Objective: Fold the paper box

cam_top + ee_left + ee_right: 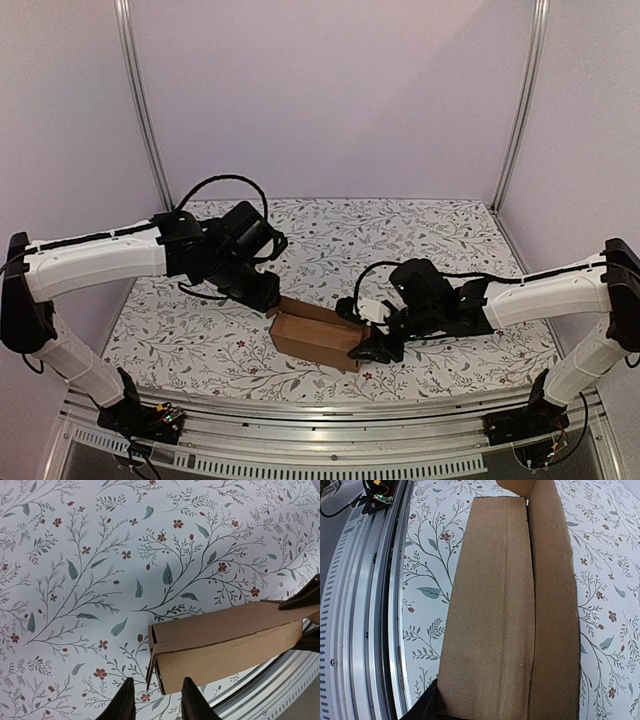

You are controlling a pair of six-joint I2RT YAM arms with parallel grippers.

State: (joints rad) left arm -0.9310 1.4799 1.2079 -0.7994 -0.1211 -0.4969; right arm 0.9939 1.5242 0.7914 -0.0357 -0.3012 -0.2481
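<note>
the slim paper box [318,338] lies near the table's [440,235] near edge, the right gripper [372,343] clamping one end; the left gripper [155,702], narrowly parted, sits at the other.

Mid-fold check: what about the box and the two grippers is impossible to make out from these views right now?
- Right gripper grip: top view too small and dark; right wrist view shows one dark finger, the rest cut off by the bottom edge.
- Paper box right end: hidden by that gripper.
- Left gripper: whether its fingertips touch the box; the bottom edge crops the fingers behind them.
</note>
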